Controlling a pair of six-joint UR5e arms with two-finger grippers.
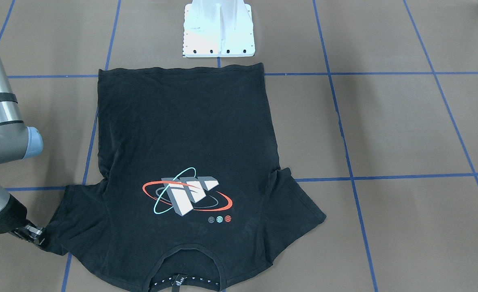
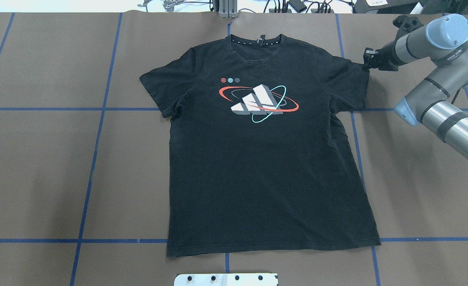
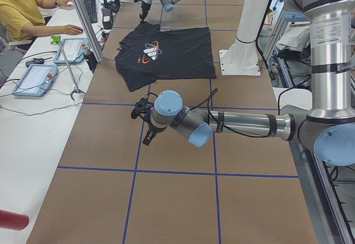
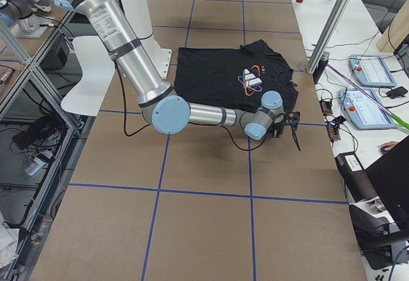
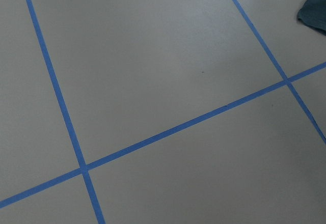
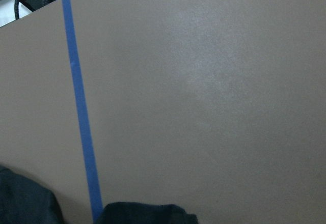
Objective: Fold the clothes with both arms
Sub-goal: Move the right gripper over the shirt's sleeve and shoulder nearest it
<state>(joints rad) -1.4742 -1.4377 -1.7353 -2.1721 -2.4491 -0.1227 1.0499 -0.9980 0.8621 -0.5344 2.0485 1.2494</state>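
Observation:
The black T-shirt (image 2: 265,159) lies flat, logo side up, with its collar (image 2: 256,41) toward the far edge of the table. My right gripper (image 2: 366,61) sits low at the outer corner of the sleeve (image 2: 353,79) on the robot's right. Its fingers are shut, pinching the sleeve. The front view shows the same gripper (image 1: 40,239) touching that sleeve's edge. My left gripper (image 3: 147,136) hovers over bare table well away from the shirt, and it is open. The left wrist view catches only a shirt corner (image 5: 313,7).
The white bolted base (image 1: 218,30) stands just behind the shirt's hem. Blue tape lines (image 2: 95,159) grid the brown tabletop. A seated person (image 3: 22,11) works at a side bench with control pendants (image 3: 33,77) beyond the far table edge.

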